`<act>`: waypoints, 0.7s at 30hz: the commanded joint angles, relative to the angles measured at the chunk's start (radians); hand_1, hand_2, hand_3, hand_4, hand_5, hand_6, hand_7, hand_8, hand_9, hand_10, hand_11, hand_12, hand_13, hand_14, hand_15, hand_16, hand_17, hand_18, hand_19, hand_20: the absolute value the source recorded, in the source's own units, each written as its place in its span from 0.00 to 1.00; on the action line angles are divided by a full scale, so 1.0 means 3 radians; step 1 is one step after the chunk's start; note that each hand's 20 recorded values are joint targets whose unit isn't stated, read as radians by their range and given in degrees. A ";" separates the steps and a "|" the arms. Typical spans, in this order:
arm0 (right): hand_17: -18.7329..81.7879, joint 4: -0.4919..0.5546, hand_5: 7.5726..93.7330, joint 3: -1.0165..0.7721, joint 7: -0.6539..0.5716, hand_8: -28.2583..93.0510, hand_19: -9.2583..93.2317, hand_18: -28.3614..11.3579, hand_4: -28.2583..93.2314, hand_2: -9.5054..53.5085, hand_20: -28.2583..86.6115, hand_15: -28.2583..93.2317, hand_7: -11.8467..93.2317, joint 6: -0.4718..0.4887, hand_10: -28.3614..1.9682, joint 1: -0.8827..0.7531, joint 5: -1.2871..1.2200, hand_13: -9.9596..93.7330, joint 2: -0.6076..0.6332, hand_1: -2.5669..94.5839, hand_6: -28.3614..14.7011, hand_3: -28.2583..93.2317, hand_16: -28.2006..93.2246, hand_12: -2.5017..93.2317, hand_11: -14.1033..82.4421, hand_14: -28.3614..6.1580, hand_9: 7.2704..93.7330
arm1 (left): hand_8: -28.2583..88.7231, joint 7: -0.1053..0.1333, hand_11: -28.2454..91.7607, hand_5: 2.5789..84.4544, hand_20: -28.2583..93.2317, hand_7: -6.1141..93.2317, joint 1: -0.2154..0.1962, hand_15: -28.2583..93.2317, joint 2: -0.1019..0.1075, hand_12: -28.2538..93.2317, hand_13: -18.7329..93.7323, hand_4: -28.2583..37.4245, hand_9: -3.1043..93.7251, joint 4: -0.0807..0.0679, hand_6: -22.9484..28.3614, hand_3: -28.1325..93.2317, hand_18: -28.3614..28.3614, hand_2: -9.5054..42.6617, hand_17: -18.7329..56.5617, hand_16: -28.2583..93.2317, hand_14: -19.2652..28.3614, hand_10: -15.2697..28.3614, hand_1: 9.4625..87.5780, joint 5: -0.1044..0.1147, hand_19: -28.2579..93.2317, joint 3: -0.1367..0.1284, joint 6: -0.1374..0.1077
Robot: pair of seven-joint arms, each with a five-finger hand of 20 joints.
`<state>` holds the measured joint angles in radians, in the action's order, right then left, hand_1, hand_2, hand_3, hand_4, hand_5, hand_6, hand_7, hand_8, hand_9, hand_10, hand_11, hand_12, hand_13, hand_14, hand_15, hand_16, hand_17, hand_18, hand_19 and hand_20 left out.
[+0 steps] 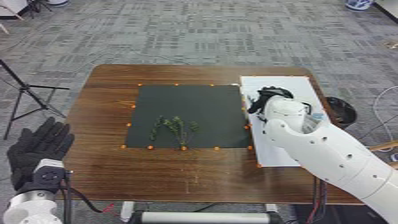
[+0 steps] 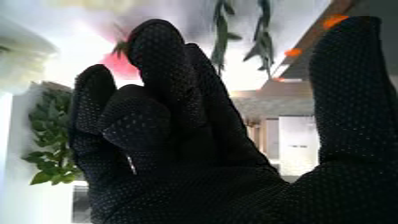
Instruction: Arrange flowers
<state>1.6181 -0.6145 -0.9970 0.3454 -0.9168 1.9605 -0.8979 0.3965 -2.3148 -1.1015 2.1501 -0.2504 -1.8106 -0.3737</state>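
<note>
Leafy sprigs (image 1: 177, 121) are laid on the dark mat (image 1: 178, 100); judged light, flexible, easily bruised, best pinched low. Right hand (image 1: 274, 92) is held over white sheet (image 1: 277, 156), fingers (image 2: 160, 60) apart from thumb.

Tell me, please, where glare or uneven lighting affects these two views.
Right wrist view: glare washes out the background around the pink bloom, and the right hand stands dark against it; head view: lighting looks fairly even, with the white board bright but its edges clear, and no glare on the dark mat.
</note>
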 commanded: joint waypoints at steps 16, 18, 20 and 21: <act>0.52 -0.0291 0.81 0.0397 0.0395 0.30 0.86 0.09 0.04 0.00 0.58 0.82 0.30 -0.0165 0.59 -0.0079 0.0193 0.86 -0.0055 0.55 0.63 0.76 0.58 0.40 0.62 0.53 0.91 | 0.17 -0.0105 0.46 0.54 0.31 0.20 0.0001 0.53 -0.0061 0.31 0.41 0.00 0.41 -0.0024 0.67 0.86 0.77 0.57 0.16 0.17 0.75 0.76 0.20 -0.0083 0.57 -0.0007 0.0132; 0.53 -0.0285 0.83 0.0400 0.0386 0.32 0.86 0.11 0.06 0.00 0.59 0.82 0.32 -0.0176 0.63 -0.0096 0.0184 0.88 -0.0062 0.57 0.64 0.76 0.58 0.43 0.60 0.55 0.92 | 0.17 -0.0106 0.46 0.54 0.31 0.20 -0.0001 0.53 -0.0060 0.31 0.40 0.00 0.41 -0.0025 0.67 0.86 0.77 0.57 0.16 0.17 0.75 0.75 0.20 -0.0078 0.57 -0.0007 0.0141; 0.54 -0.0268 0.85 0.0403 0.0398 0.34 0.86 0.11 0.07 0.00 0.59 0.81 0.34 -0.0204 0.63 -0.0108 0.0171 0.89 -0.0055 0.58 0.65 0.77 0.58 0.44 0.59 0.56 0.95 | 0.17 -0.0106 0.46 0.53 0.31 0.20 0.0002 0.53 -0.0060 0.31 0.40 0.00 0.41 -0.0027 0.67 0.86 0.77 0.57 0.16 0.18 0.75 0.75 0.20 -0.0080 0.57 -0.0005 0.0139; 0.54 -0.0261 0.86 0.0395 0.0406 0.35 0.86 0.12 0.07 0.00 0.59 0.81 0.36 -0.0196 0.63 -0.0114 0.0177 0.90 -0.0056 0.58 0.65 0.77 0.57 0.44 0.59 0.56 0.95 | 0.17 -0.0099 0.46 0.53 0.31 0.20 -0.0002 0.53 -0.0058 0.31 0.40 0.00 0.41 -0.0025 0.67 0.86 0.77 0.57 0.16 0.18 0.75 0.75 0.20 -0.0073 0.57 -0.0004 0.0137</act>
<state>1.5522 -0.5275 -0.9024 0.2822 -0.8788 2.0426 -0.9136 0.3730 -2.3113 -1.1128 2.1458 -0.2648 -1.8118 -0.3493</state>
